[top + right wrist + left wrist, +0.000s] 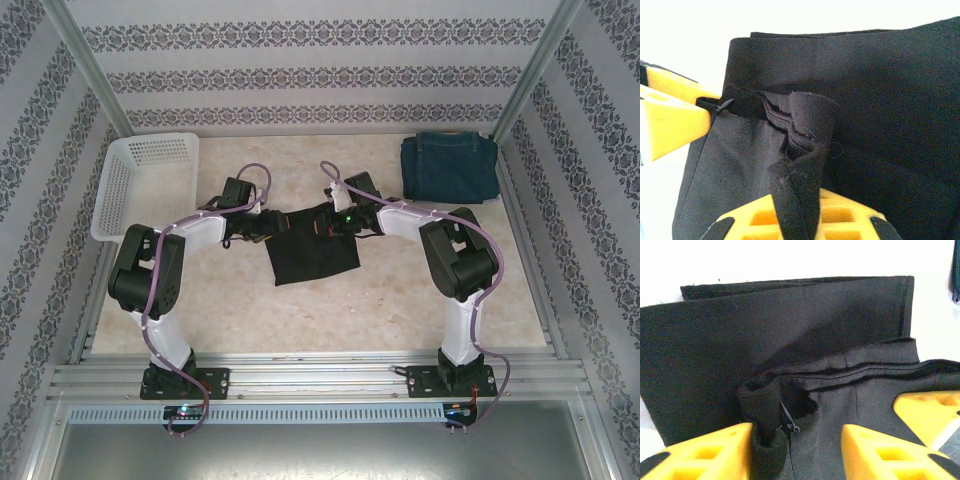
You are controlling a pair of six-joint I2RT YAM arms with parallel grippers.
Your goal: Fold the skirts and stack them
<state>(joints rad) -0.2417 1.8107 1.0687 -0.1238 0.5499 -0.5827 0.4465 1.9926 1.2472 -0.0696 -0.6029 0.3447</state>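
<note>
Mid-table, between the two arms, the black skirt (312, 255) lies partly folded. Its lower part is spread toward the near edge and its waistband runs between the grippers. The right gripper (797, 205) is pinched tight on a bunched fold of the waistband. The left gripper (796, 432) has its jaws apart at a middling width, with the waistband end and its zip (789, 426) lying between them unclamped. The denim skirt (449, 168) sits folded at the far right corner of the table (300, 320), well apart. A white basket (112, 190) stands at the far left.
</note>
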